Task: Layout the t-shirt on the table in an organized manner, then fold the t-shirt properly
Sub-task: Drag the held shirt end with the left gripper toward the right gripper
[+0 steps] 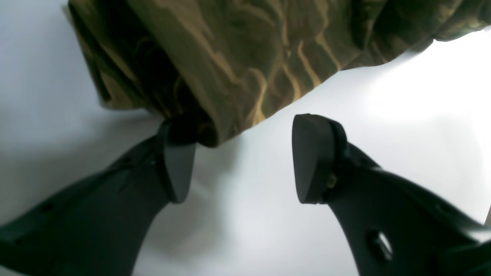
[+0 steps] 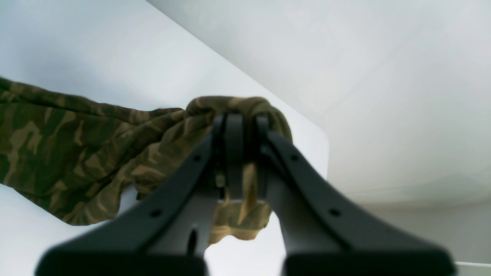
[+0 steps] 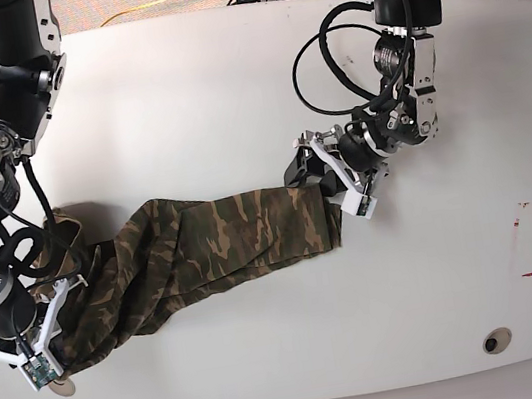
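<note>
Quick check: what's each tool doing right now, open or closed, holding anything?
Left tool: open, one finger touching the t-shirt edge, nothing clamped.
Right tool: closed on a bunched end of the t-shirt.

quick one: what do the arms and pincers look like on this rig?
Both arms are black with silvery joint housings and looped black cables. The left pincer has matte black curved fingers with flat pads and small holes. The right pincer looks the same. White brackets near each wrist carry small camera boards.

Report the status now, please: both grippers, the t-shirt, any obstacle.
Left gripper open at the shirt edge. Right gripper shut on the t-shirt, which lies stretched and bunched on the table. No obstacle seen.
</note>
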### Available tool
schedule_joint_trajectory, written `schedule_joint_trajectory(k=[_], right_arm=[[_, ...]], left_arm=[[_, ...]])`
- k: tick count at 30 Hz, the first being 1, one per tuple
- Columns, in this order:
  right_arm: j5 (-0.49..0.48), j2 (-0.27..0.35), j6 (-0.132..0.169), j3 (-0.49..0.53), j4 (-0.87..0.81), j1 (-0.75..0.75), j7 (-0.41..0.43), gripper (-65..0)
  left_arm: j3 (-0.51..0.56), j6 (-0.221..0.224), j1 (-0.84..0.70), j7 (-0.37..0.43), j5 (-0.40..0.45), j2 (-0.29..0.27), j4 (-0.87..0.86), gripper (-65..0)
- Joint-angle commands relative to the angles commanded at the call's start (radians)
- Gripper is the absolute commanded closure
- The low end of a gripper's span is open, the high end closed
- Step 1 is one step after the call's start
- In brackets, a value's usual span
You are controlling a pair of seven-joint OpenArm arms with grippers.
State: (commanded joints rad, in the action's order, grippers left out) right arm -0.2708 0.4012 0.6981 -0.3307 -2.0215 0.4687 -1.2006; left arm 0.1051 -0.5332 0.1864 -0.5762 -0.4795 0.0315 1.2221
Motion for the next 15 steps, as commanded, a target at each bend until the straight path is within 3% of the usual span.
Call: schedule_joint_trajectory(k=[5, 11, 15], right_arm=[[0.000, 0.000, 0.000, 0.000, -0.002, -0.005, 0.000, -0.5], [0.002, 0.000, 0.000, 0.000, -0.002, -0.006, 0.000, -0.5], [-0.002, 0.000, 0.000, -0.023, -0.002, -0.008, 0.000, -0.5]], left_arm=[[0.046, 0.002, 0.005, 0.060, 0.000, 0.000, -0.025, -33.9], [0.084, 0.006, 0.006, 0.075, 0.000, 0.000, -0.025, -14.2], [0.084, 0.068, 0.006, 0.074, -0.002, 0.000, -0.009, -1.5]])
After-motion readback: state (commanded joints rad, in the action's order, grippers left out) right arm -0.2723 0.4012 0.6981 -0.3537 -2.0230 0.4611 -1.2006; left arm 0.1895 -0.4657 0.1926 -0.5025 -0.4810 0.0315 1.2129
